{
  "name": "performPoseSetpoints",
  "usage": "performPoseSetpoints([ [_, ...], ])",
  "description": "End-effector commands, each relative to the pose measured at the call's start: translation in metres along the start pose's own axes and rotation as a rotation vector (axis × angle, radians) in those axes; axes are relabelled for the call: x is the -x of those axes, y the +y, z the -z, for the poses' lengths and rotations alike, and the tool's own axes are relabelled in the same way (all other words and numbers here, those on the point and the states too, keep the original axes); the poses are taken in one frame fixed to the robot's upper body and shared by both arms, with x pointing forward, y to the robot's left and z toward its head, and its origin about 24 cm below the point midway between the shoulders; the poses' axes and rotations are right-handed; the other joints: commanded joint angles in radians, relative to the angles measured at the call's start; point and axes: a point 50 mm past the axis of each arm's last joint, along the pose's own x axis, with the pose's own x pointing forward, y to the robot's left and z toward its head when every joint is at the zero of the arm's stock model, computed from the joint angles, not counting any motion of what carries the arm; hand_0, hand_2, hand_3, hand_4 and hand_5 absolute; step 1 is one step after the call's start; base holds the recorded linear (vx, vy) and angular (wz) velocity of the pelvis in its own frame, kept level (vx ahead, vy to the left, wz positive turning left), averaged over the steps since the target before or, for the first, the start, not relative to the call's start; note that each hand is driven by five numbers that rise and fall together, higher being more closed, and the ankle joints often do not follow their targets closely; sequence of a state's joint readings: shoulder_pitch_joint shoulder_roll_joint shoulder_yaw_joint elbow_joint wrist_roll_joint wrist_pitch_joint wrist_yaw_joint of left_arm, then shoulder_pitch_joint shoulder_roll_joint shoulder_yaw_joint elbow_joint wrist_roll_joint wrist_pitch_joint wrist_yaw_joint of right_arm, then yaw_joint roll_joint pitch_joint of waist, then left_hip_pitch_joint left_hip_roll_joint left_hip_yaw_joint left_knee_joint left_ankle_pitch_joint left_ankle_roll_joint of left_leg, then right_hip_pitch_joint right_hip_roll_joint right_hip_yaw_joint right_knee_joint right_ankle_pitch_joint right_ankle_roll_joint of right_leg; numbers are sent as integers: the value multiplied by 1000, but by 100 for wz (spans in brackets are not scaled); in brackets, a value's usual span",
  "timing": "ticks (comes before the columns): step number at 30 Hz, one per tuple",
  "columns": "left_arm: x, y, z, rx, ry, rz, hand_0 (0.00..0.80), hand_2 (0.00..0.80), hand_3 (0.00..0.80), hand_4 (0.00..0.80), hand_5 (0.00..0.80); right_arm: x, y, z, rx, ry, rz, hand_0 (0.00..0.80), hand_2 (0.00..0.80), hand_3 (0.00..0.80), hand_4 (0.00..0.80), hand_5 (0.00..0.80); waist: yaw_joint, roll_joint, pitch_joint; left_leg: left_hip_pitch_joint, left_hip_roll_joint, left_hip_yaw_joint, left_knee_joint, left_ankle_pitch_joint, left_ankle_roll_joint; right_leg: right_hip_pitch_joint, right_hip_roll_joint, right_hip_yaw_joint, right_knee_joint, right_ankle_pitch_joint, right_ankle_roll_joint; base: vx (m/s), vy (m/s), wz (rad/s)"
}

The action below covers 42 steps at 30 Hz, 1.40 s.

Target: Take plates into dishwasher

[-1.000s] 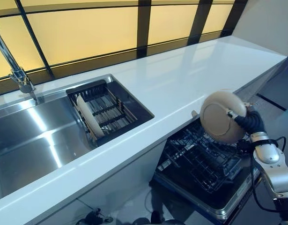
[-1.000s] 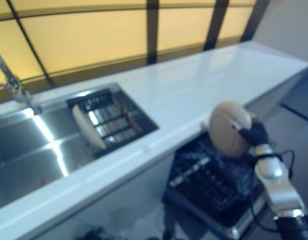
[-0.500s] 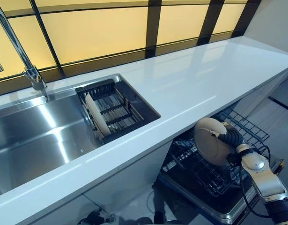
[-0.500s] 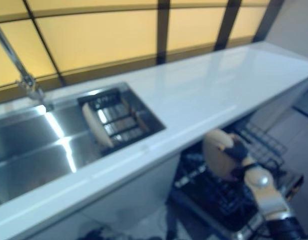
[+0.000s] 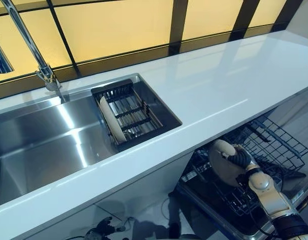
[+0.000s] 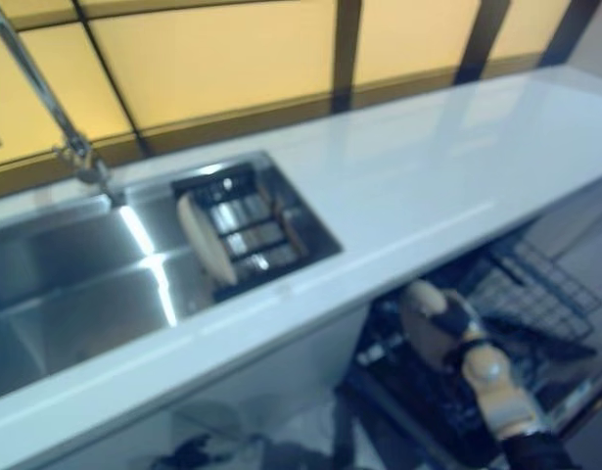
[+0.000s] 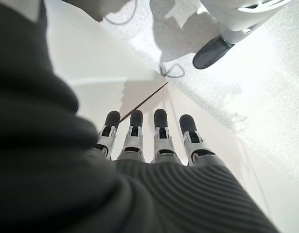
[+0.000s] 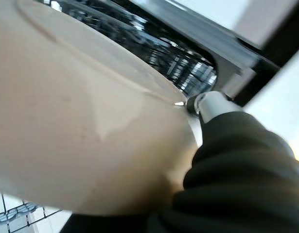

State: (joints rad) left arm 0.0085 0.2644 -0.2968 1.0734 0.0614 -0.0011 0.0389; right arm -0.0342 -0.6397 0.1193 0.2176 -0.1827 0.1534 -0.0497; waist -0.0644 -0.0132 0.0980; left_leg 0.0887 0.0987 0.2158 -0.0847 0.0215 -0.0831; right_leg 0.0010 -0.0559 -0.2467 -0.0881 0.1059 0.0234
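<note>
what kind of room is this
Most likely a home kitchen: a white countertop holds a steel sink with a tap, and below it an open dishwasher rack into which the right hand lowers a plate.
</note>
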Motion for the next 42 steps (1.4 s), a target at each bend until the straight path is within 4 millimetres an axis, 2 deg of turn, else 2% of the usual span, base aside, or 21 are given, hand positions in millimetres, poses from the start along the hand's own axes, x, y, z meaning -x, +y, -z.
performPoseSetpoints([
  [1, -4, 14, -21, -43, -54, -28, 0, 0, 0, 0, 0, -12, -7, -24, 51, -93, 78, 800, 800, 800, 800, 800, 9, -40, 17, -39, -58, 48, -3, 10, 59, 48, 41, 27, 41, -99, 33, -6, -3, 8],
  [8, -3, 17, -22, -55, -55, -29, 0, 0, 0, 0, 0, -17, -6, -14, 183, -52, 34, 800, 800, 800, 800, 800, 22, -37, 24, -44, -61, 36, -3, 11, 58, 47, 38, 20, 44, -101, 34, -9, -4, 8],
  [13, -3, 18, -22, -62, -60, -27, 0, 0, 0, 0, 0, -18, 4, 0, 238, 10, -21, 800, 800, 800, 800, 800, 32, -39, 28, -45, -62, 28, -3, 11, 59, 49, 36, 14, 47, -104, 34, -1, -2, 2],
  [25, -4, 18, -31, -86, -80, -20, 0, 0, 0, 0, 0, -19, 32, 18, 210, 121, -67, 800, 800, 800, 800, 800, 50, -34, 43, -51, -65, 10, -3, 13, 59, 50, 34, 9, 44, -100, 34, -6, -5, 6],
  [42, -5, 15, -36, -96, -88, -11, 0, 0, 0, 0, 0, -27, 42, 22, 177, 193, -84, 800, 800, 800, 800, 800, 68, -29, 49, -54, -71, -8, -3, 12, 62, 54, 32, 4, 44, -102, 31, 2, 1, 2],
])
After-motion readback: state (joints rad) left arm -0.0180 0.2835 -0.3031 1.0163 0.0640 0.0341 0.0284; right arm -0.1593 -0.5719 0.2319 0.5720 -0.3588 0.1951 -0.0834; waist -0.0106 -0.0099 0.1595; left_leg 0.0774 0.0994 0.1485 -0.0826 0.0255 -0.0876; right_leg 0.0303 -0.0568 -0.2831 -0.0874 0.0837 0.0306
